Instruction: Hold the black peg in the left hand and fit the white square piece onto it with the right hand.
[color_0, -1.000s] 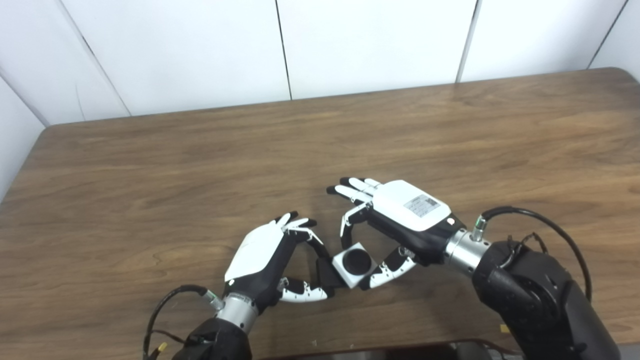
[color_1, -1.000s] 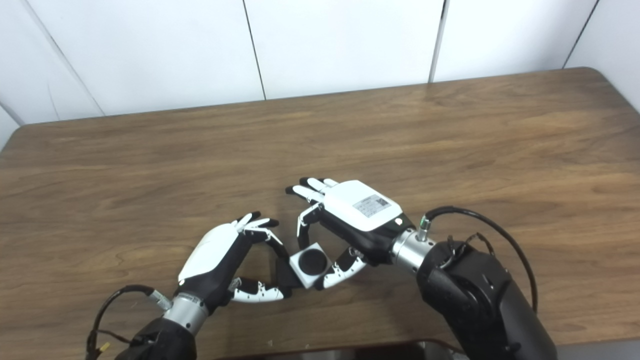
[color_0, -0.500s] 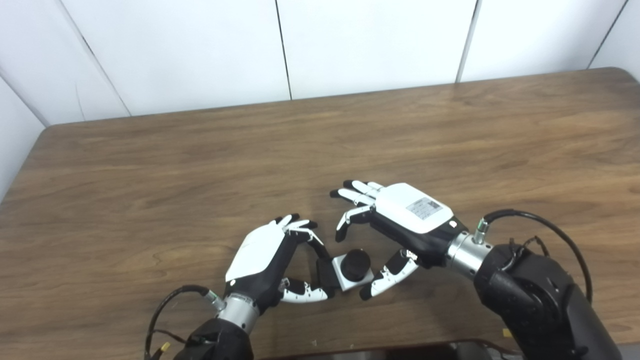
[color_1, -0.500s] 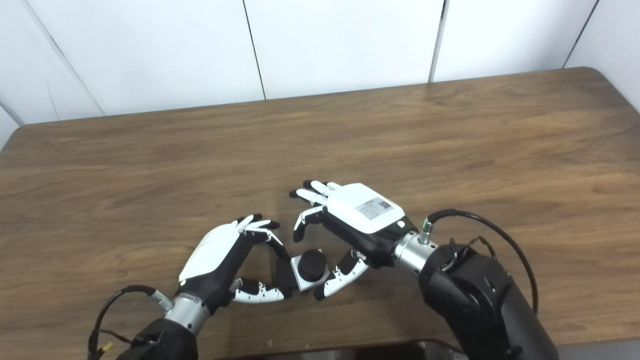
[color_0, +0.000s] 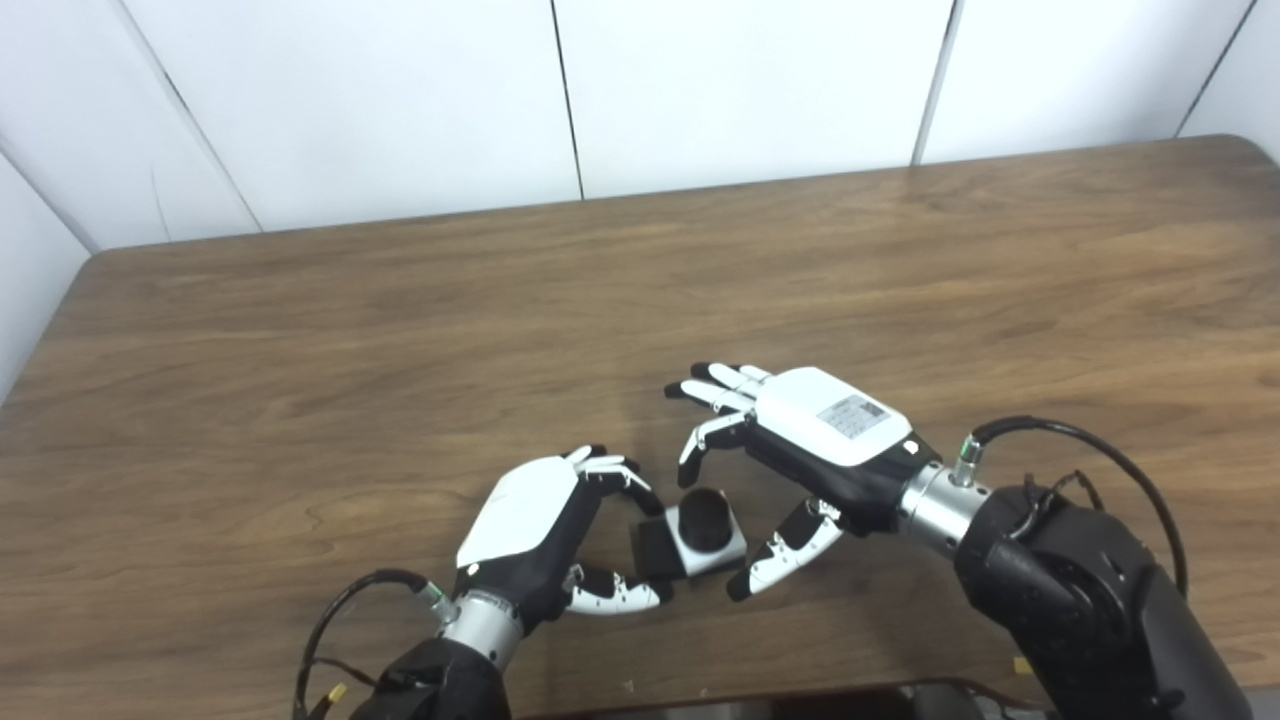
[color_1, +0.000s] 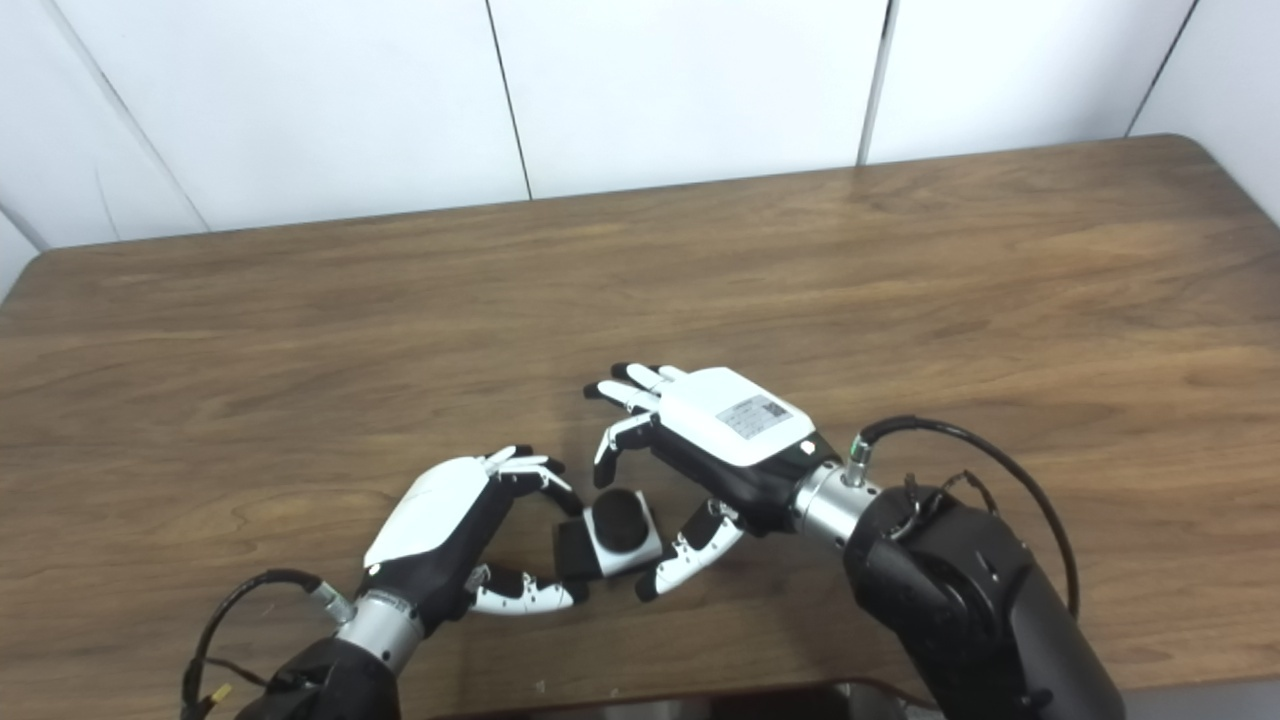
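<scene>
The black peg (color_0: 704, 512) stands through the hole of the white square piece (color_0: 712, 553), its round top showing above it. My left hand (color_0: 535, 525) is part open around the peg's black base (color_0: 655, 549), with fingers above and thumb below, low over the table. My right hand (color_0: 822, 437) is open just to the right. Its curled fingers (color_0: 700, 455) and its thumb (color_0: 785, 555) bracket the white piece with small gaps and hold nothing. In the right eye view the same joined pair (color_1: 622, 530) sits between the two hands.
The brown wooden table (color_0: 400, 330) stretches far and wide around the hands. White wall panels (color_0: 700, 90) rise behind its far edge. Cables loop from both wrists near the table's front edge (color_0: 640, 690).
My right hand has let go of the white piece and drawn back slightly to the right. The piece has slid down the peg, and my left hand has barely moved.
</scene>
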